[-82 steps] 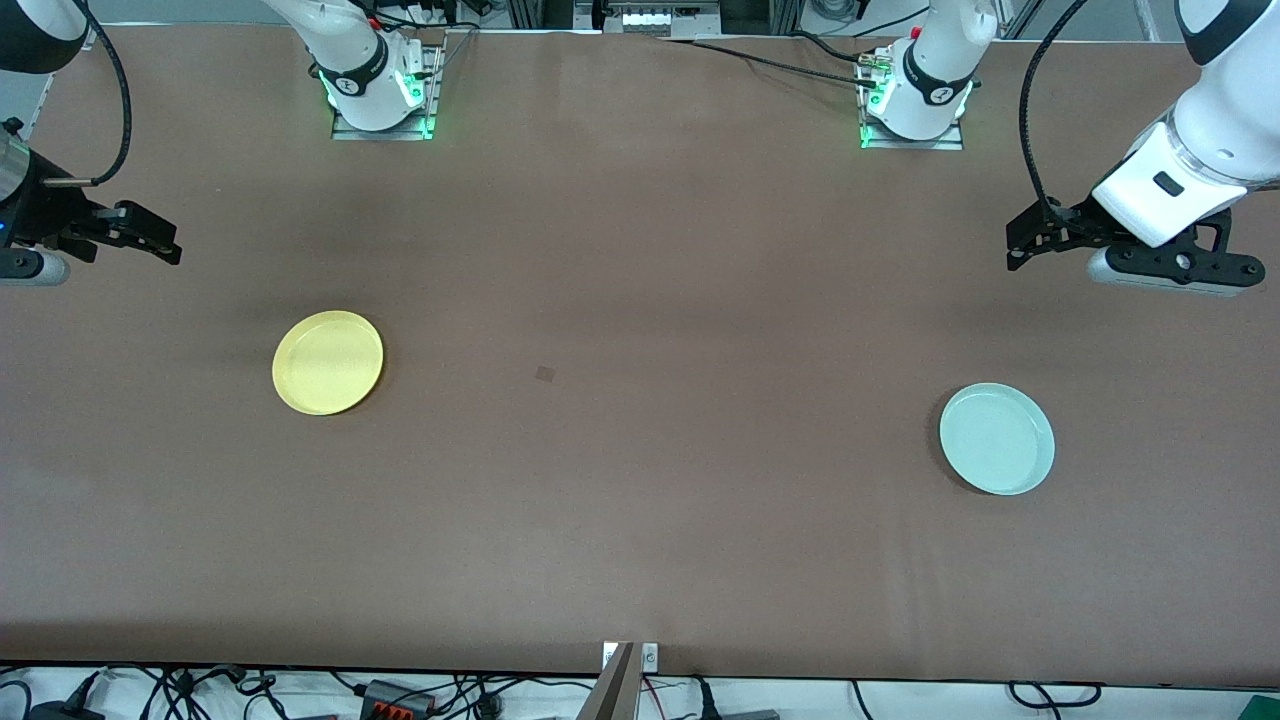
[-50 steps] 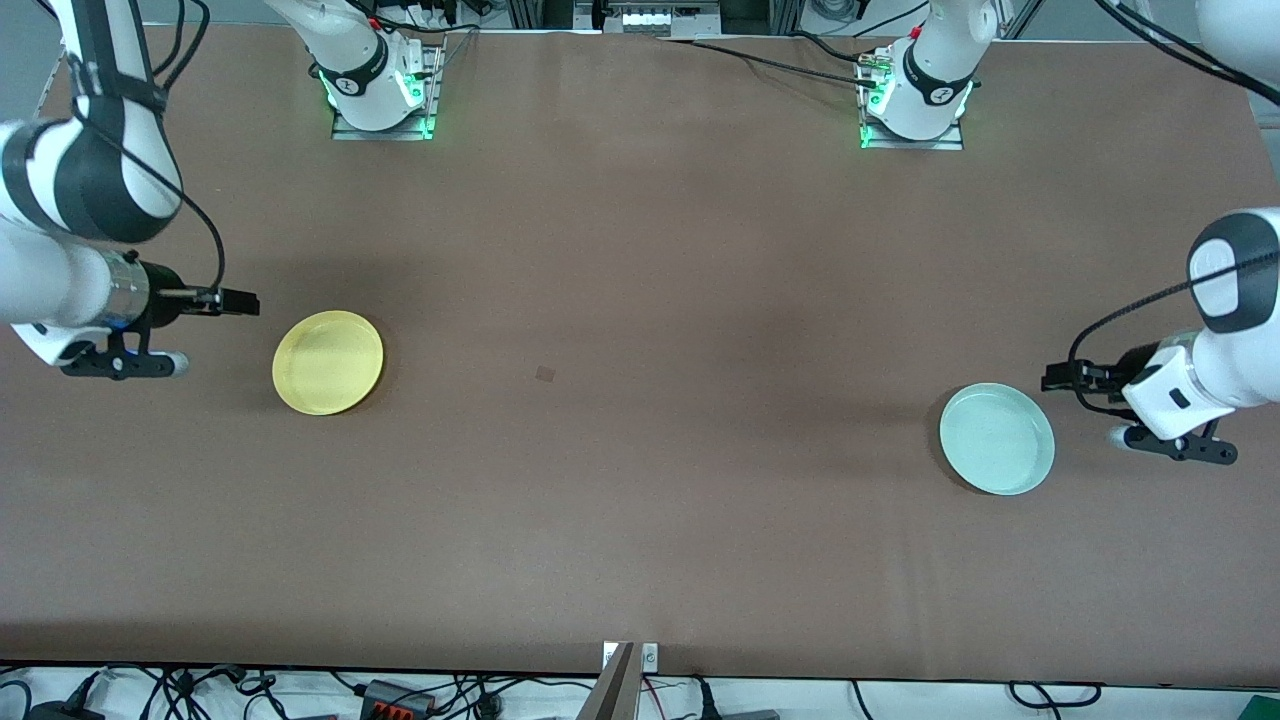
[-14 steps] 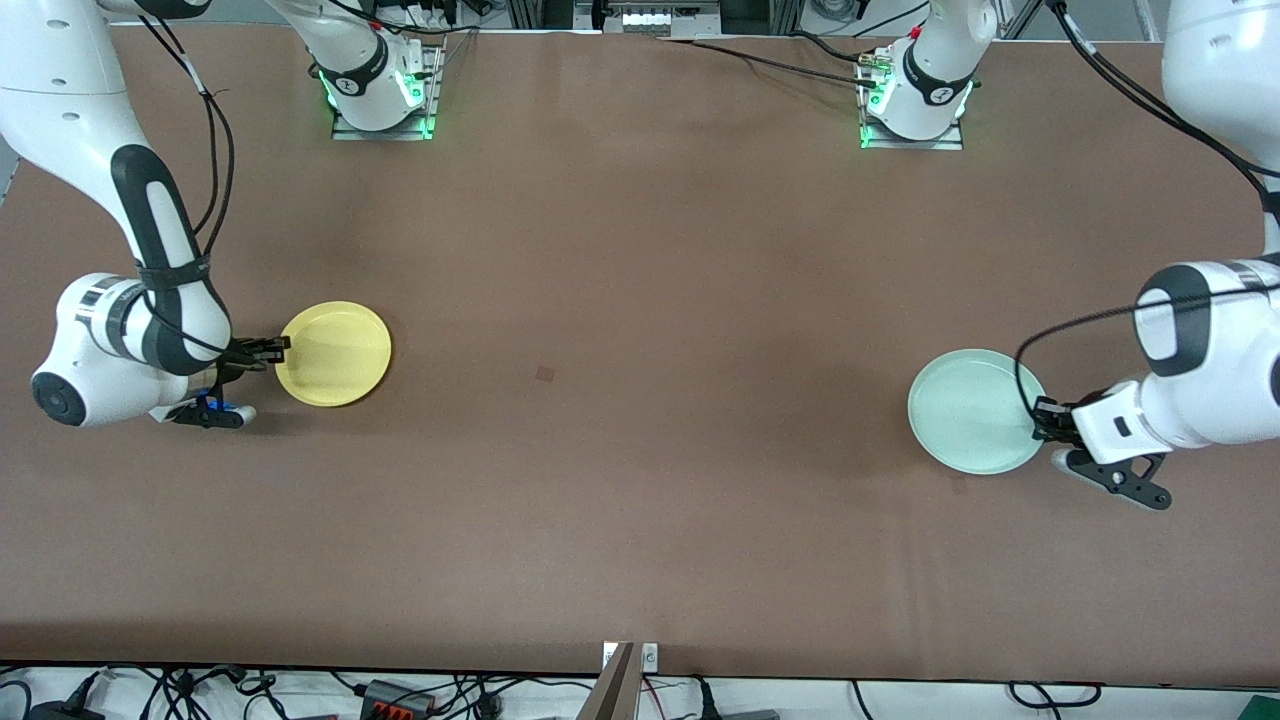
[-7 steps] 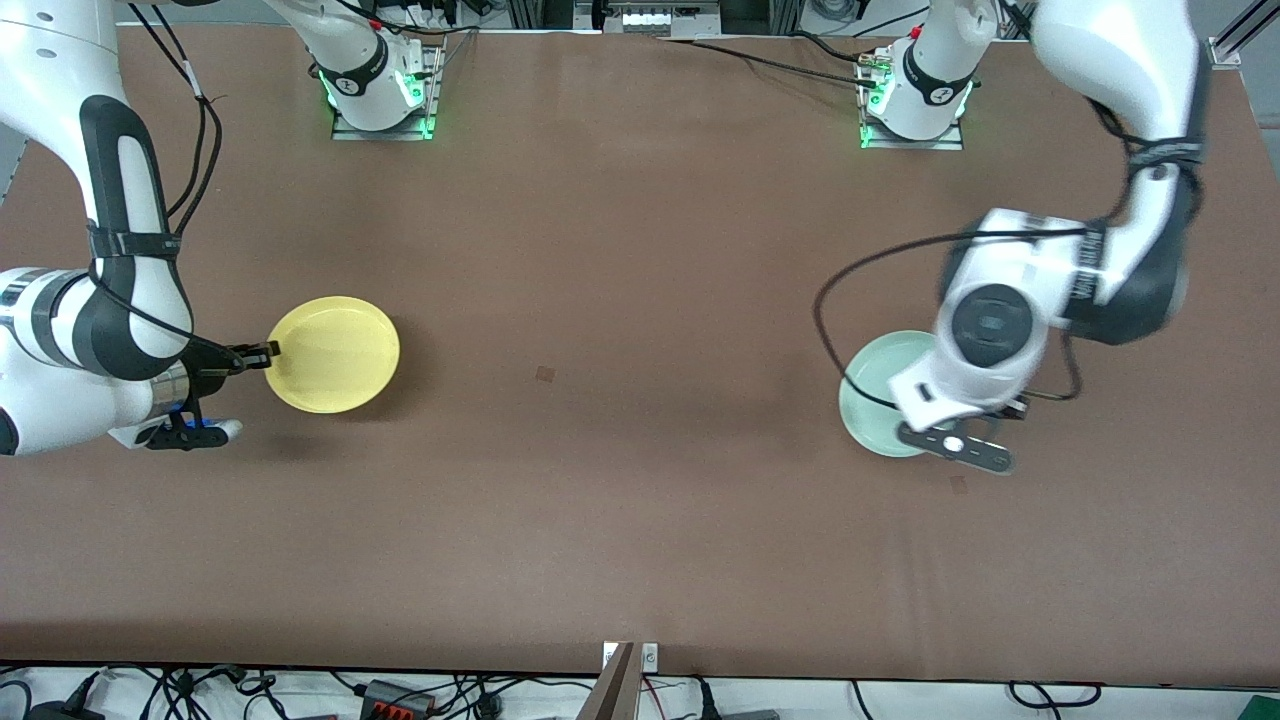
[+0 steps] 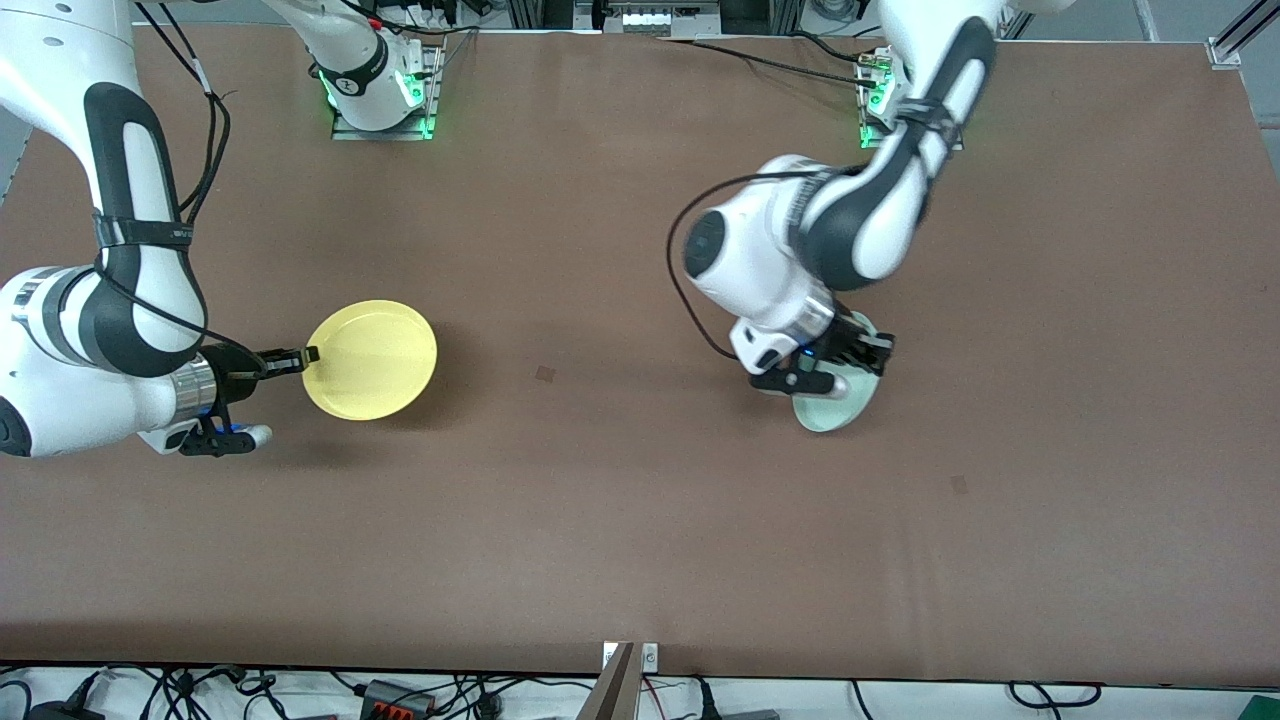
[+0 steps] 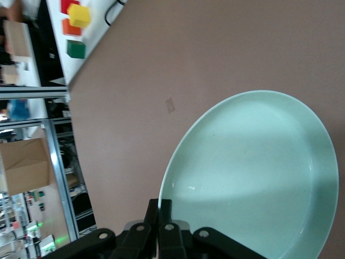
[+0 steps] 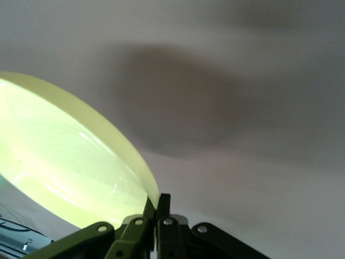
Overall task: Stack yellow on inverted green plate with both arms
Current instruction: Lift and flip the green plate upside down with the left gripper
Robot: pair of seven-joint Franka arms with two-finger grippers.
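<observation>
My right gripper is shut on the rim of the yellow plate and holds it level above the table toward the right arm's end; its rim sits between the jaws in the right wrist view. My left gripper is shut on the rim of the green plate and holds it tilted on edge over the table's middle, mostly hidden under the wrist. In the left wrist view the green plate shows its hollow face, its rim clamped in the gripper.
The brown table has a small dark mark between the two plates. Both arm bases stand along the edge farthest from the front camera. Coloured blocks lie off the table's edge in the left wrist view.
Both grippers closed on the plates' rims and lifted them. The left arm swung the green plate toward the table's middle and tipped it on edge; the yellow plate moved slightly toward the middle.
</observation>
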